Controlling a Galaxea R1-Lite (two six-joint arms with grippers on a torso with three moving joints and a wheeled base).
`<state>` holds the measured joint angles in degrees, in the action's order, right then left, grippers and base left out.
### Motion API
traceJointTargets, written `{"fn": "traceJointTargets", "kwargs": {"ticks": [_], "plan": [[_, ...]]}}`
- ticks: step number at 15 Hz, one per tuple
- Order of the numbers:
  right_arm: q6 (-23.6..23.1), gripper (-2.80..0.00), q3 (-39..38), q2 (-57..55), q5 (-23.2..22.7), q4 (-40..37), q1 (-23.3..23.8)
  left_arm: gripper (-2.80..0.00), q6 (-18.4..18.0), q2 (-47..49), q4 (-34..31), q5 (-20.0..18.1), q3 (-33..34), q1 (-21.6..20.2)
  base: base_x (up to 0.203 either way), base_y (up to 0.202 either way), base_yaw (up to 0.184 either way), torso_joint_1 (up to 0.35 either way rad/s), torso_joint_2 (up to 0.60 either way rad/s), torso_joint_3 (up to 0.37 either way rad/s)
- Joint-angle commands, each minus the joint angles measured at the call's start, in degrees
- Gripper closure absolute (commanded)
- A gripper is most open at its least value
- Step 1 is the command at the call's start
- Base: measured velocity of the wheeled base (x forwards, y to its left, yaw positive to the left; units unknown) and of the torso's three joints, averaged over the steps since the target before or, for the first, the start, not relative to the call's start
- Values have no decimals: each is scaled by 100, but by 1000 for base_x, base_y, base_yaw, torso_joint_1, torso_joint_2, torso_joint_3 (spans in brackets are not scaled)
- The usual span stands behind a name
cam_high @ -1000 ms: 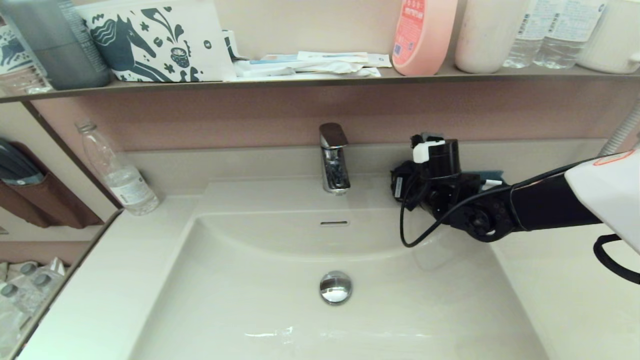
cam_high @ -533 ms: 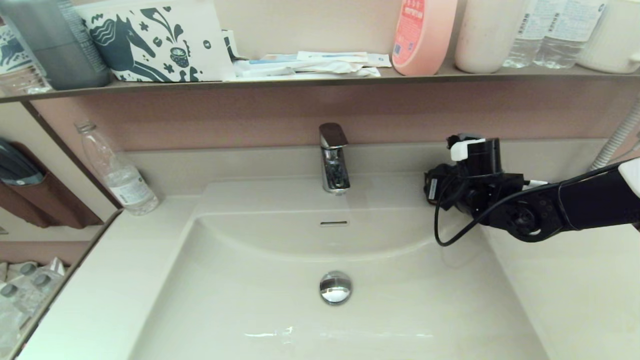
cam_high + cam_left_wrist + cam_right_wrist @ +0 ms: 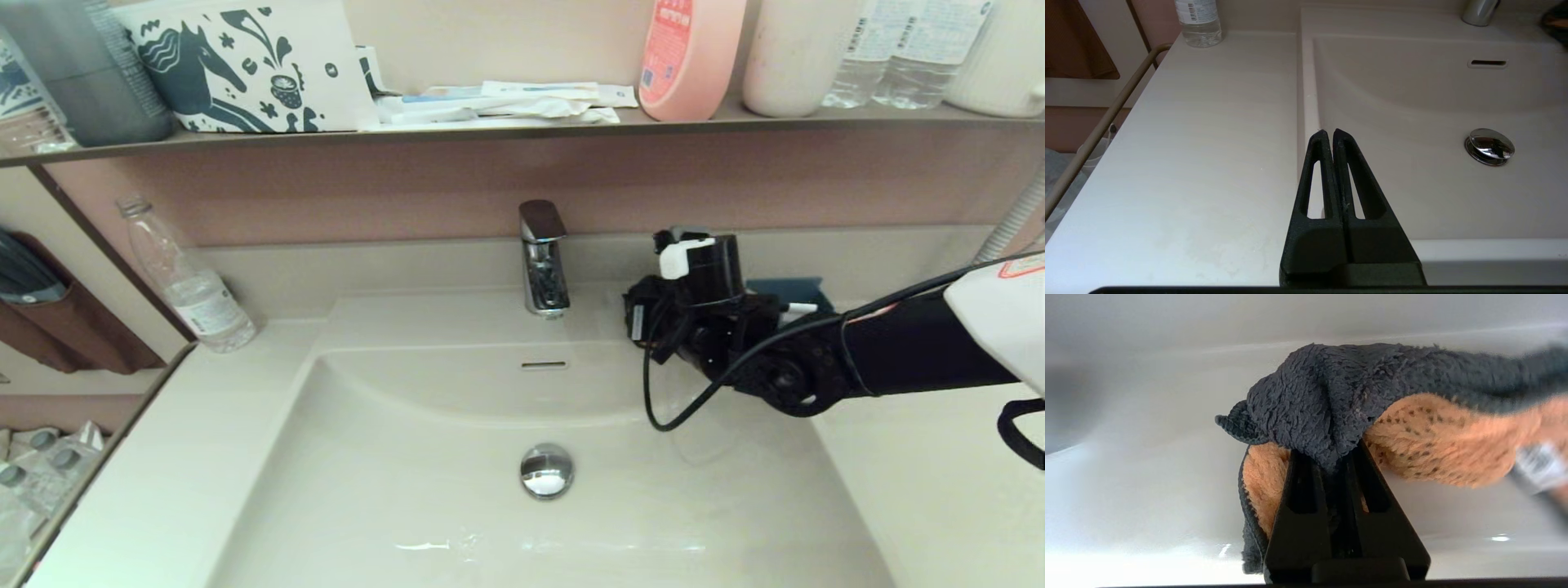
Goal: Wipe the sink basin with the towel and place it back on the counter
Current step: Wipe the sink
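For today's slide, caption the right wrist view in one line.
Right gripper shut on the grey-and-orange towel, pressed against the pale sink basin.

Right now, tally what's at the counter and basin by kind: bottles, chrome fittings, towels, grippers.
Bottles: 1, the water bottle on the counter.
Chrome fittings: 2, the faucet and the drain plug.
Towels: 1, the towel, pinched in the right gripper.
Grippers: 2, counting the left gripper, parked.
Total: 6.

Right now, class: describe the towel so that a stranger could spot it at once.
Start at the sink basin and follow its rear rim right of the tap. There the right claw pinches the towel: a fluffy cloth, dark grey outside, orange inside, unlike anything else.
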<state>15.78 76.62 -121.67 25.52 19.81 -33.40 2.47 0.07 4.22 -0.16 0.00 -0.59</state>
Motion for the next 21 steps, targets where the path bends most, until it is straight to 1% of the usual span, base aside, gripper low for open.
{"fn": "traceJointTargets", "kwargs": {"ticks": [1, 2, 3, 5, 6, 8, 10, 12, 14, 19, 21], "plan": [[-8, 0, 226, -271, 11, 38, -453, 0, 7, 1, 2, -1, 0, -2, 0, 0, 0, 0, 0, 0], [-41, 0, 421, -412, 19, -38, -701, 0, 6, 1, 1, -1, 0, -2, 0, 0, 0, 0, 0, 0], [-58, 0, 643, -517, 23, -162, -844, 0, 7, 1, 9, -1, 0, -2, 0, 0, 0, 0, 0, 0], [-66, 0, 978, -654, 53, -399, -941, 0, 1, 1, 2, -1, 0, -2, 0, 0, 0, 0, 0, 0], [-67, 0, 1019, -658, 140, -447, -884, 0, 7, 1, 1, -1, 0, -2, 0, 0, 0, 0, 0, 0], [-67, 0, 999, -593, 177, -452, -611, 0, 6, 1, 8, -1, 0, -2, 0, 0, 0, 0, 0, 0], [-67, 0, 881, -443, 180, -455, -206, 0, 6, 1, 0, -1, 0, -2, 0, 0, 0, 0, 0, 0], [-67, 0, 616, -244, 175, -453, 296, 0, 7, 1, 1, -1, 0, -2, 0, 0, 0, 0, 0, 0], [-67, 0, 401, 5, 154, -452, 638, 0, 7, 1, 9, -1, 0, -2, 0, 0, 0, 0, 0, 0], [-57, 0, -353, 723, 98, -443, 1033, 0, 7, 1, 0, -1, 0, -2, 0, 0, 0, 0, 0, 0], [-38, 0, -650, 1055, 79, -443, 1099, 0, 7, 1, 1, -1, 0, -2, 0, 0, 0, 0, 0, 0]]}}
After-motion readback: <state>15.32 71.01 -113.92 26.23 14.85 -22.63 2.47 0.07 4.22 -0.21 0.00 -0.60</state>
